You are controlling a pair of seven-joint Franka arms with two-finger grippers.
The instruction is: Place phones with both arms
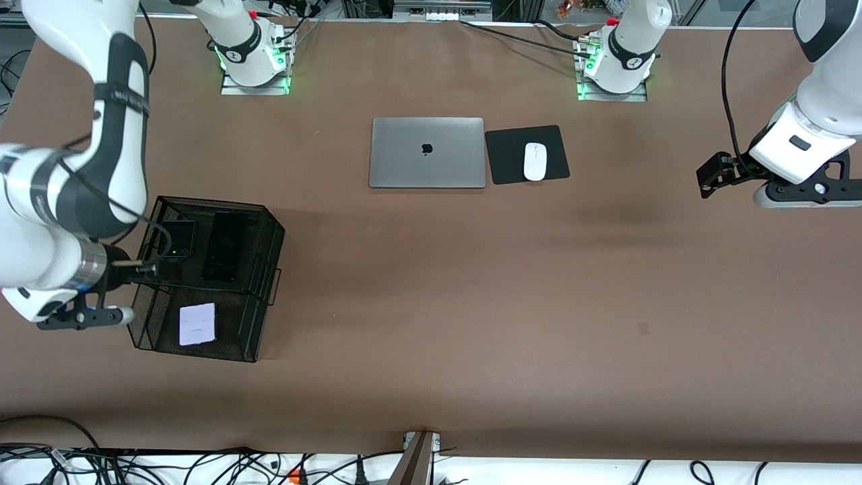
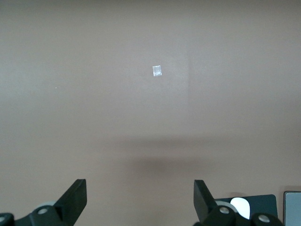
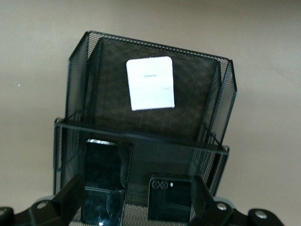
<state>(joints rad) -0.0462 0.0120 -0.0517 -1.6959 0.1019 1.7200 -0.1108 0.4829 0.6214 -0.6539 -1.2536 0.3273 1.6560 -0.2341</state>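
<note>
While the brown table [image 1: 431,323] is shared by both arms, a black mesh basket [image 1: 266,269] is set toward the right arm's end, and both phones are held in it. The long slim black phone [image 1: 223,246] and the small black phone [image 1: 180,238] are laid side by side in the compartment farther from the front camera; the pale card [image 1: 197,324] is laid in the nearer one. The right gripper [image 3: 136,200] is held over the basket, fingers spread apart. The left gripper [image 2: 140,197], fingers likewise apart, is kept waiting over bare table at the left arm's end.
</note>
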